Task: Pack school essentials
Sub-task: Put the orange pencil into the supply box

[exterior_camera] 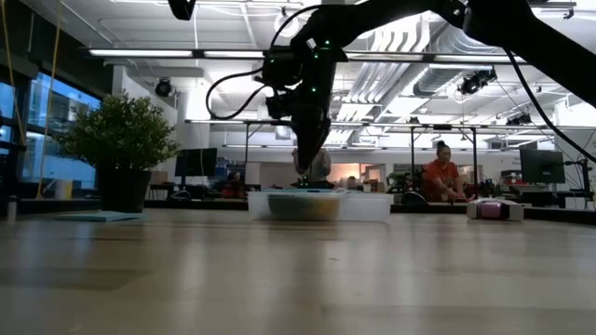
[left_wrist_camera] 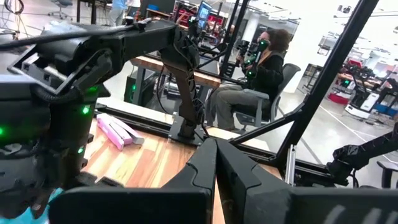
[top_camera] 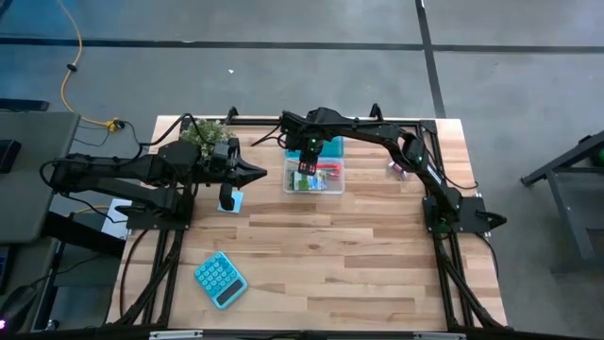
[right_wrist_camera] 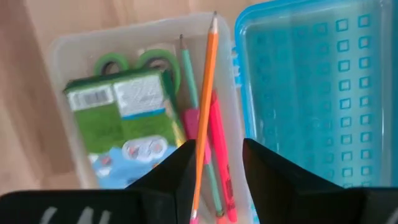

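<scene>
A clear plastic box [top_camera: 293,185] stands mid-table with its blue lid [right_wrist_camera: 311,93] folded open beside it. Inside lie the crayon box [right_wrist_camera: 121,118], the green scissors handles [right_wrist_camera: 134,62], a teal pen [right_wrist_camera: 186,74] and a pink-red pen [right_wrist_camera: 219,134]. An orange pencil [right_wrist_camera: 208,81] lies lengthwise over them, its tip at the box's rim. My right gripper [right_wrist_camera: 217,146] hangs open over the box [exterior_camera: 312,167], pointing down, one finger on each side of the pencil. My left gripper [top_camera: 262,174] is shut and hovers level above the light-blue note pad [top_camera: 232,201], which lies flat on the table. My right gripper comes from above with its fingers apart on either side of the orange pencil's rear half [right_wrist_camera: 200,155]. The pencil runs close along the inner edge of one finger [right_wrist_camera: 180,168]. I cannot tell whether they touch.
A teal calculator [top_camera: 220,280] lies near the table's front left. A pink-and-white packet [top_camera: 396,168] lies right of the box. A potted plant [top_camera: 203,132] stands at the far left edge behind my left arm. Bare wood lies across the near half. People sit beyond the table.
</scene>
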You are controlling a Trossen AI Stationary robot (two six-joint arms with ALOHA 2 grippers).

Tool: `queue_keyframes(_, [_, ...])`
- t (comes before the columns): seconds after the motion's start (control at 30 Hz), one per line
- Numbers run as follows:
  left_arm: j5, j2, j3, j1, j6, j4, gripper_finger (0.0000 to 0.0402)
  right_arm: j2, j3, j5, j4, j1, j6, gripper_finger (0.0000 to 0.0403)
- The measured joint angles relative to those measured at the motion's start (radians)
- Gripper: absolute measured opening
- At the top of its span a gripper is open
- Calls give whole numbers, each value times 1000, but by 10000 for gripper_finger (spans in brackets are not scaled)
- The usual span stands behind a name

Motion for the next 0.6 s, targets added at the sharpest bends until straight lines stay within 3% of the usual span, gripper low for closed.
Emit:
queue_keyframes(0.23, [10, 0, 0, 0, 2, -2, 0, -23, 0, -101, -18, -7, -7, 124])
queue_keyframes(0.47, [11, 0, 0, 0, 10, -2, 0, -27, 0, -194, 126, -14, 49, 124])
queue_keyframes(0.6, [12, 0, 0, 0, 1, -2, 0, -6, 1, -183, 240, -8, 72, 124])
